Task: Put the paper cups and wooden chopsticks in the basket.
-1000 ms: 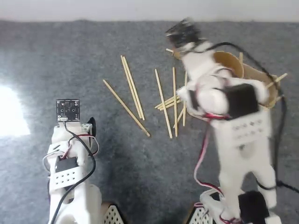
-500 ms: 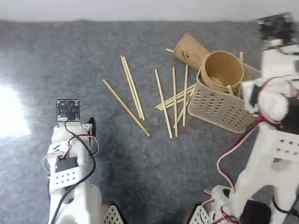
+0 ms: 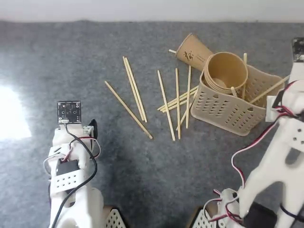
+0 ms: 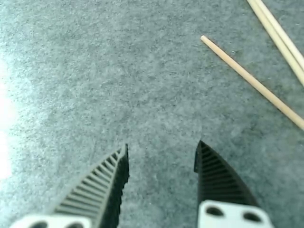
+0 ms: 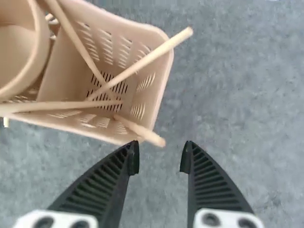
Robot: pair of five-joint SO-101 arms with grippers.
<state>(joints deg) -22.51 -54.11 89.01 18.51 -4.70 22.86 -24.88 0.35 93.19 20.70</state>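
We see both pincers released: left gripper (image 4: 161,148) over grey carpet (image 3: 61,57) at 8 o'clock, right gripper (image 5: 159,146) beside the 3 o'clock rim of the beige perforated plastic basket (image 3: 223,111). Print on the brown paper cup (image 3: 192,50) is unreadable.

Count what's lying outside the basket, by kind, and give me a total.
Paper cup, on its side: 1
Loose chopsticks: about 10, since the ones crossed beside the basket overlap and can't be separated exactly
Total: about 11
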